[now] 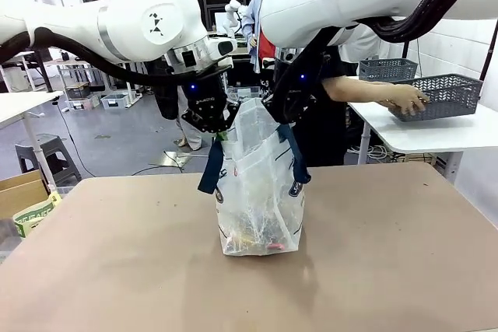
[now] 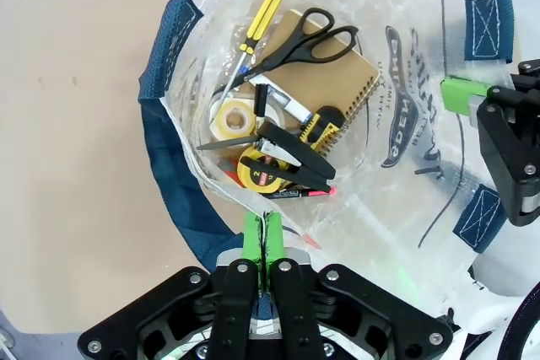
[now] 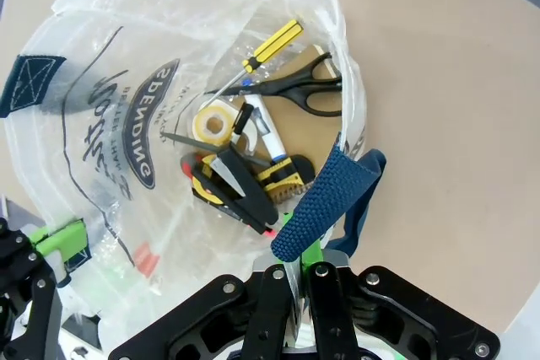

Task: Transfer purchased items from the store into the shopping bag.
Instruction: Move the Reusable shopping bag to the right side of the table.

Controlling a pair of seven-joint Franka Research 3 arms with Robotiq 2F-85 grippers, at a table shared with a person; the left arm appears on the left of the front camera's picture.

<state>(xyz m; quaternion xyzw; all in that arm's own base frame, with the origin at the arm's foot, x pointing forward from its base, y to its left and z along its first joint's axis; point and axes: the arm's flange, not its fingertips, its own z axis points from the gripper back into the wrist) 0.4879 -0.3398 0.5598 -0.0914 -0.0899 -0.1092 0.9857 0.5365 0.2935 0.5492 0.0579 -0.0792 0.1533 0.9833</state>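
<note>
Left jaws, nearest us, are pressed shut on the rim of the shopping bag [image 1: 261,192]; right jaws pinch the opposite rim, spreading it at the surface's [image 1: 405,270] middle. Inside lie purchased items [image 2: 278,145]. We judge the thin plastic could slip free, collapsing the mouth.

Front view across table [image 1: 389,262], both wrist views close, down into shopping bag [image 2: 396,200]

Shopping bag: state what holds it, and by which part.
The left claw and right claw pinch the shopping bag by opposite sides of its rim, each beside a navy handle.
</note>
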